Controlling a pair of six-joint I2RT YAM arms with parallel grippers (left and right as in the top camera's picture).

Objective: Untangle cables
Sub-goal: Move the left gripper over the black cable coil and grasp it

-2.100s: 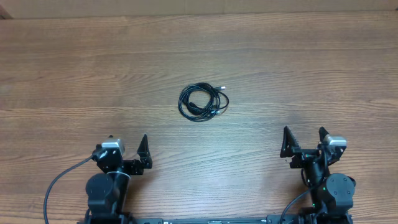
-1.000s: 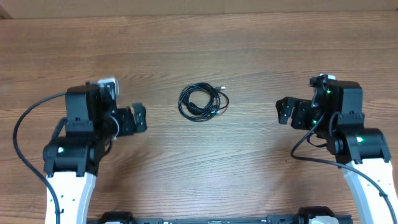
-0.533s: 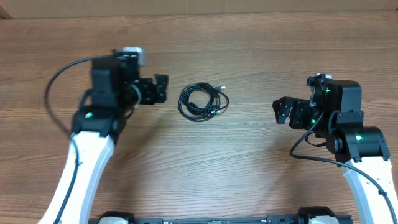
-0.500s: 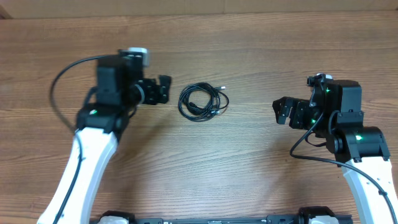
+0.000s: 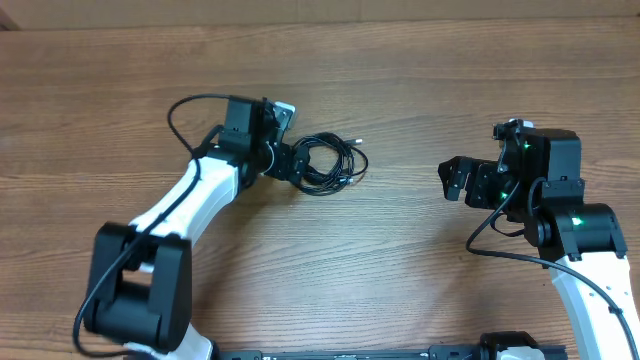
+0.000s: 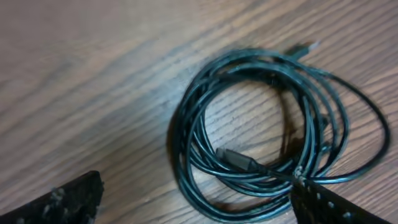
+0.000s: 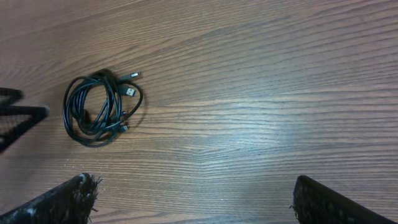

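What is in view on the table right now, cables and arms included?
cable bundle: one coil of thin cords, number of cords unclear, black, middle of the table, small plugs showing at its far side.
table: one, brown wood grain, under everything.
left arm: one, white and black, reaching from the near left toward the coil.
right arm: one, white and black, near right side.
left gripper: one, black, open, at the coil's left edge, holding nothing.
right gripper: one, black, open, well to the right of the coil, pointing toward it.
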